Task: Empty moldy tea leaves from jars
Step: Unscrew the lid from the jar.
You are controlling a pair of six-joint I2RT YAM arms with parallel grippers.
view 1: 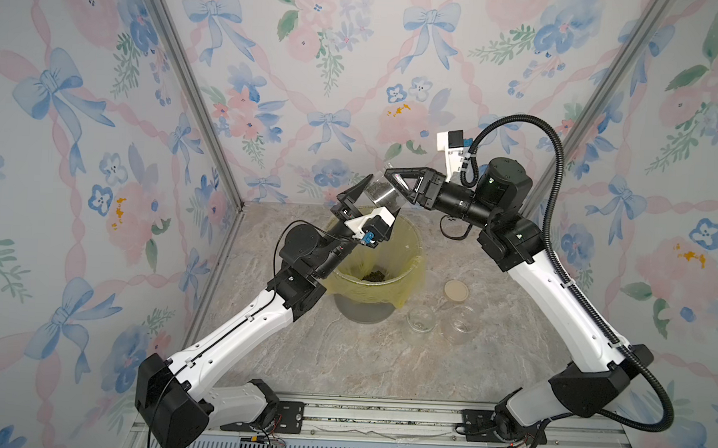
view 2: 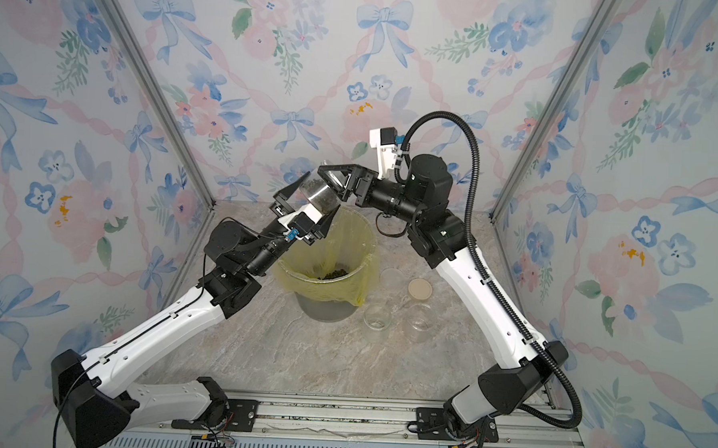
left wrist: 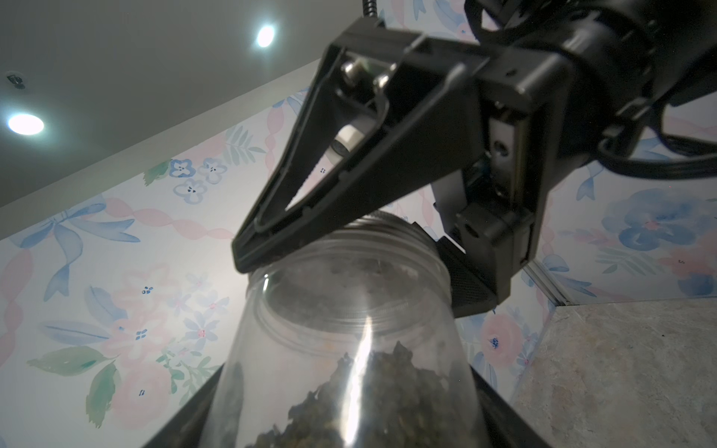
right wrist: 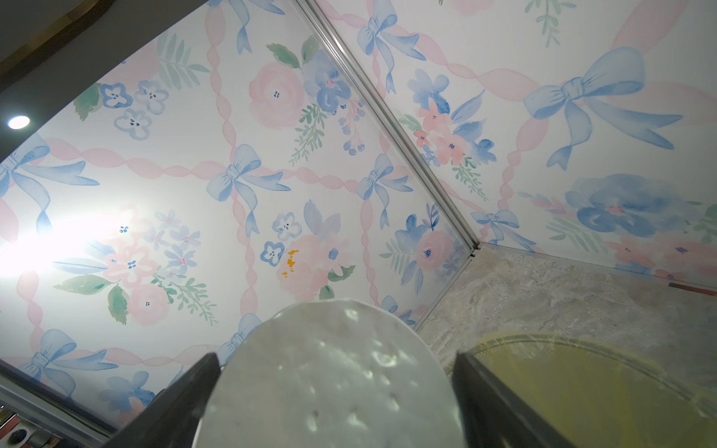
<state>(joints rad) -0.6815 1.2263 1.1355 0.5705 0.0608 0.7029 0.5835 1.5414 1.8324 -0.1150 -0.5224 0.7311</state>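
A clear jar point(view 1: 381, 190) point(view 2: 319, 192) with moldy tea leaves point(left wrist: 388, 395) inside hangs tilted over the yellow-lined bin point(view 1: 415, 240). My left gripper point(view 1: 383, 197) point(left wrist: 345, 426) is shut on the jar's body. My right gripper point(view 1: 394, 183) point(right wrist: 335, 388) reaches in from the right, its fingers closing on either side of the jar's pale round lid point(right wrist: 329, 372). A clump of tea leaves point(view 1: 374, 275) point(view 2: 332, 274) lies at the bottom of the bin. Two empty clear jars point(view 1: 421, 319) point(view 1: 459, 323) stand on the table right of the bin.
A flat tan lid point(view 1: 455, 290) point(view 2: 420, 289) lies behind the two empty jars. The bin's yellow bag point(view 2: 362, 291) droops over its rim. Patterned walls close in the marble table point(view 1: 343, 357) on three sides; both arms cross above it.
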